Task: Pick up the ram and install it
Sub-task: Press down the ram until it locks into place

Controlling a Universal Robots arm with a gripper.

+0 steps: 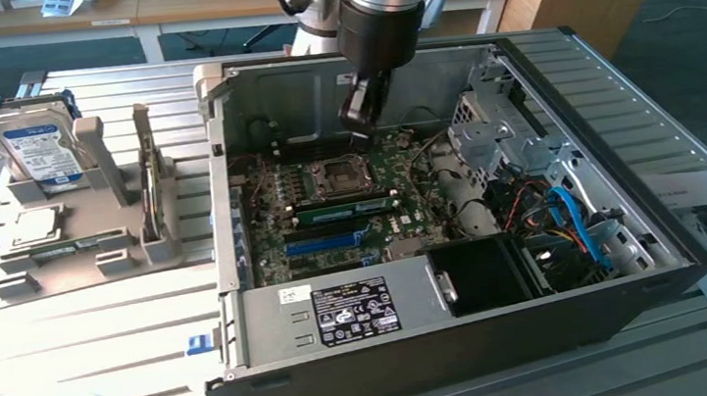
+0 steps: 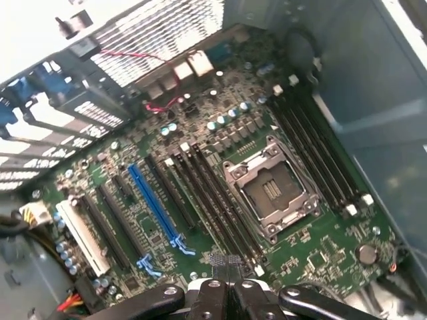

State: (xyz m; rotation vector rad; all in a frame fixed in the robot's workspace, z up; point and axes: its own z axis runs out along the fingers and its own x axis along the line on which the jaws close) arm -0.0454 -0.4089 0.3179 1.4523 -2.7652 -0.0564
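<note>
Green and flat, the ram (image 1: 347, 208) lies seated lengthwise on the motherboard (image 2: 200, 200) beside the square processor socket (image 2: 270, 190) (metal-framed), while the black claw (image 2: 225, 283) hangs above, clenched, gripping nothing.

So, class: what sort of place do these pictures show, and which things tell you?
Probably a robotics lab bench for computer assembly: an open desktop PC case exposing its motherboard, a robot arm's gripper above it, and a hard drive in a grey holder.
</note>
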